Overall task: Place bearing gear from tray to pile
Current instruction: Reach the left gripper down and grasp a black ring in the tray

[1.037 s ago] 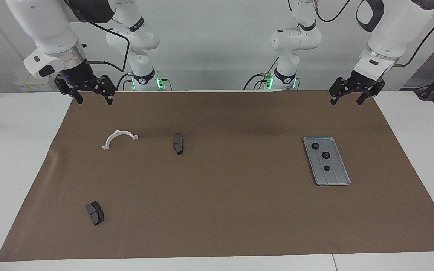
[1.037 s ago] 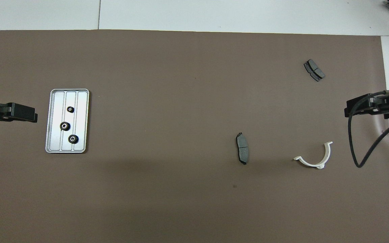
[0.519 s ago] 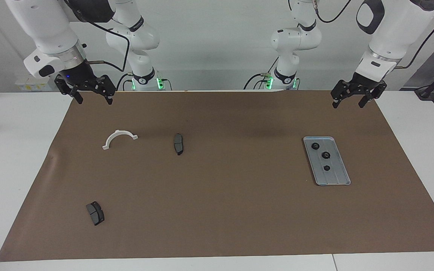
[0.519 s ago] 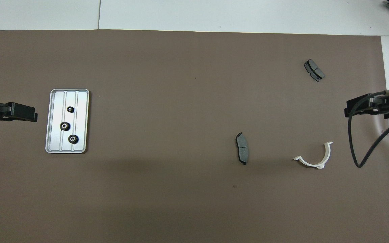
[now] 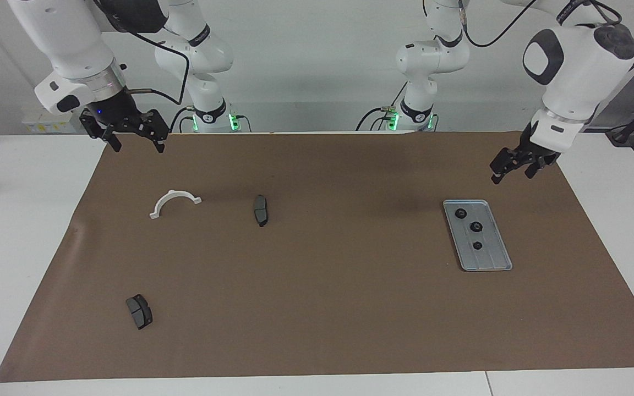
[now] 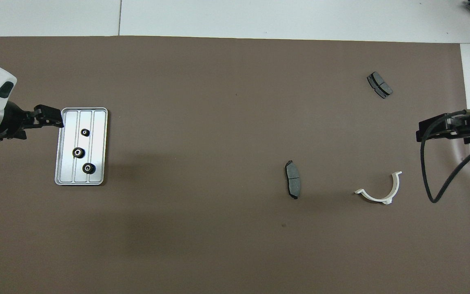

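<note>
While three small gears point(image 5: 475, 226) sit in the tray point(image 5: 494, 263), the left gripper point(image 5: 513, 169) hangs empty, fingers wide, up beside its nearer end; centre over one gear, drop straight, close gently; right gripper point(image 5: 134, 139) waits, open, above the white bracket point(image 5: 174, 201).

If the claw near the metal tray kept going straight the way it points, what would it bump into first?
Probably the tray, near its rim closest to the robots. The left gripper hangs open in the air, pointing down toward that end. The gears lie farther along. Depth is hard to judge.
</note>
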You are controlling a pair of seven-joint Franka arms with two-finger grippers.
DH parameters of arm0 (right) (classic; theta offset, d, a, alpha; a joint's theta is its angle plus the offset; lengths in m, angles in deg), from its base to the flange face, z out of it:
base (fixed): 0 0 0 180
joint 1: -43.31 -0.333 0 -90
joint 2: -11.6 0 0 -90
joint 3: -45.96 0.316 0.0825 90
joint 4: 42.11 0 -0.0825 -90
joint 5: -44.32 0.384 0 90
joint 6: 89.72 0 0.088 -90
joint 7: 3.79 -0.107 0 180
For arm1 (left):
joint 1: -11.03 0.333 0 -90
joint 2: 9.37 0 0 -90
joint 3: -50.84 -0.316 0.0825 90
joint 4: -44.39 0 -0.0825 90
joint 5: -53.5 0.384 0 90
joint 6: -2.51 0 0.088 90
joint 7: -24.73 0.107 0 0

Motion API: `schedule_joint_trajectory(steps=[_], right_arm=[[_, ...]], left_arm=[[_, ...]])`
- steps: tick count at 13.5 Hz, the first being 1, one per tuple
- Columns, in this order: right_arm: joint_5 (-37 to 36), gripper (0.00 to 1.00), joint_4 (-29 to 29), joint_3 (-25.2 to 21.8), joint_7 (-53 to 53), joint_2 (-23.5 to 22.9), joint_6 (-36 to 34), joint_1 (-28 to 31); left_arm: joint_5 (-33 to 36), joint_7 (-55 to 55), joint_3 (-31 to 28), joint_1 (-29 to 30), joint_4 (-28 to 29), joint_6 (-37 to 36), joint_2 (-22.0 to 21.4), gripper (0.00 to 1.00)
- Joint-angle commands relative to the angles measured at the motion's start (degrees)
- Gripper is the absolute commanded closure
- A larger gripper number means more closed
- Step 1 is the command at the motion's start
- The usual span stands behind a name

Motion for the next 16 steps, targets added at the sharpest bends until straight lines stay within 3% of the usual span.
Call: schedule_joint_trajectory(steps=[1, 5, 10, 12, 16], right_arm=[[1.2, 0.0, -1.4, 0.1, 1.2, 1.4, -0.6, 0.4], [1.2, 0.0, -1.4, 0.1, 1.2, 1.4, -0.6, 0.4], [1.2, 0.0, -1.4, 0.1, 1.2, 1.4, -0.6, 0.4], [1.1, 0.0, -1.4, 0.1, 1.2, 1.3, -0.6, 0.4], [1.2, 0.0, -1.4, 0.1, 1.2, 1.4, -0.6, 0.4]], left_arm=[[2.3, -1.4, 0.4, 1.3, 7.8, 11.8, -0.8, 0.0], [6.6, -0.4, 0.4, 0.5, 9.7, 23.0, 7.2, 0.0], [8.6, -0.5, 0.4, 0.4, 9.2, 30.0, 13.9, 0.02], [8.6, -0.8, 0.4, 0.6, 8.9, 30.0, 14.1, 0.19], [8.5, -1.8, 0.5, 0.2, 8.9, 29.3, 14.1, 0.41]])
